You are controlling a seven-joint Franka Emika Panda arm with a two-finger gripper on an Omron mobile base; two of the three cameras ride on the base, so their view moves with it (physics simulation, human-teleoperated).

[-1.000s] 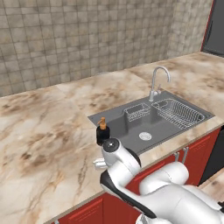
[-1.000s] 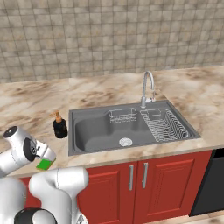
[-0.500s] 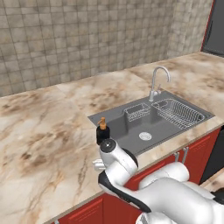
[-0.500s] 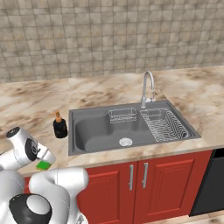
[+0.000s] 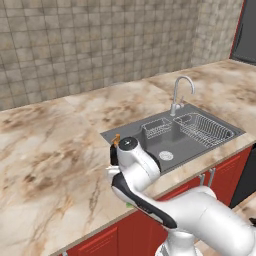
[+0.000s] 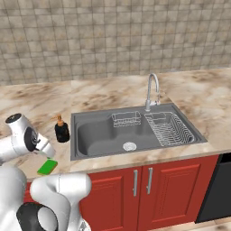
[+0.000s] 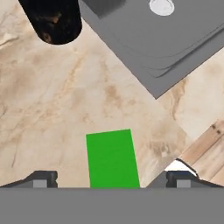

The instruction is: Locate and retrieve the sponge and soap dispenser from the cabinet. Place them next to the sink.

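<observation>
Claw [image 7: 112, 181] spread wide, holding nothing, green sponge [image 7: 112, 159] flat on counter [image 7: 52, 109] between its tips, soap bottle [image 7: 51, 19] at 11 o'clock, sink [image 7: 166, 43] at 1 o'clock.

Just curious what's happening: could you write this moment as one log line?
sponge: on counter, left of sink | soap dispenser: beside sink | gripper: open above sponge
</observation>
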